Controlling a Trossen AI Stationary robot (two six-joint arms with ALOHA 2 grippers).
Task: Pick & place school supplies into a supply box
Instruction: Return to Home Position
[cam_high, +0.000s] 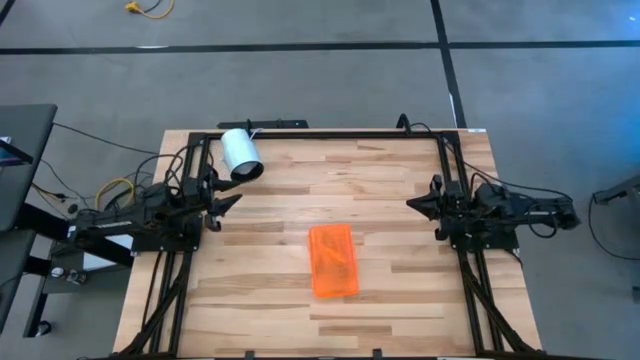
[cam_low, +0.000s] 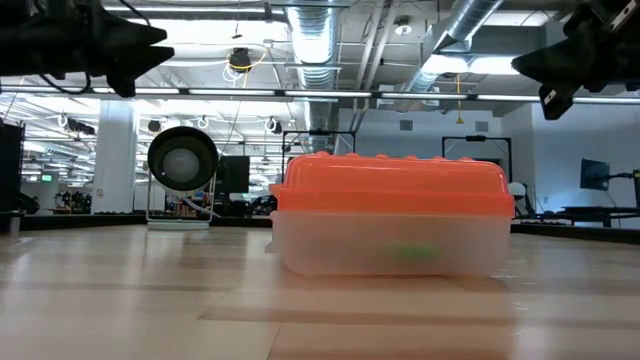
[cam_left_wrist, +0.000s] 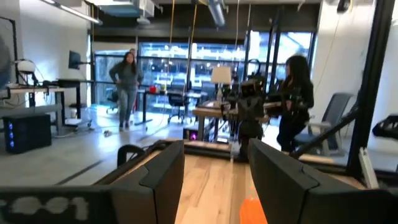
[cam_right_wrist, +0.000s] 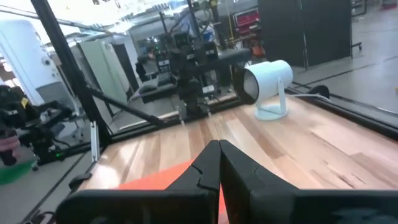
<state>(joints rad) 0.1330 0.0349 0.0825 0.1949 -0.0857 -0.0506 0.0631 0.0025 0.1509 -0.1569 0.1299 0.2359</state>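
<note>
Left gripper over the table's left edge, jaws apart, empty. Right gripper over the right edge, jaws pressed together, empty. Box sits mid-table between them, orange lid on, well apart from both.
</note>
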